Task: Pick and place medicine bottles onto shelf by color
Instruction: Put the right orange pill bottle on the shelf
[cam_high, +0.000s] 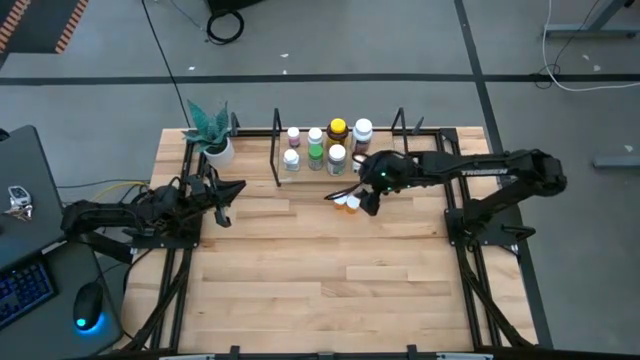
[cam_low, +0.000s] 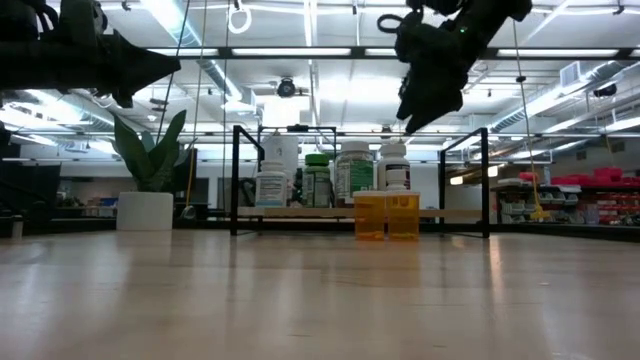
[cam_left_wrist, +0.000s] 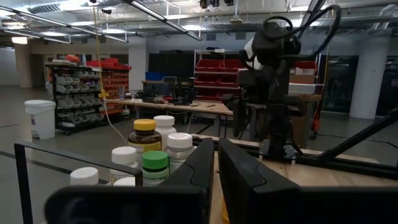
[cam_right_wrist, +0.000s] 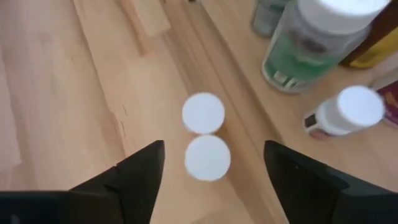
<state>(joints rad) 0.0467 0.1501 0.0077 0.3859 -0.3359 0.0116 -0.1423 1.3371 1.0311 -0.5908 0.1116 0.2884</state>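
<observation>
Two orange-bodied, white-capped bottles (cam_high: 347, 201) stand side by side on their bases on the table, just in front of the shelf (cam_high: 300, 178); their caps (cam_right_wrist: 203, 113) show below in the right wrist view. My right gripper (cam_right_wrist: 213, 147) hangs open, raised well above them (cam_low: 425, 105), touching nothing. Several bottles (cam_high: 325, 145) stand on the shelf board: a green one (cam_left_wrist: 155, 165), a yellow-capped one (cam_left_wrist: 144, 132) and white-capped ones. My left gripper (cam_high: 222, 203) waits shut near the table's left edge, raised off the table.
A white pot with a teal plant (cam_high: 212, 135) stands at the shelf's left end. Black wire uprights (cam_low: 236, 180) frame the shelf at both ends. Bare tabletop (cam_high: 320, 270) stretches toward the near edge.
</observation>
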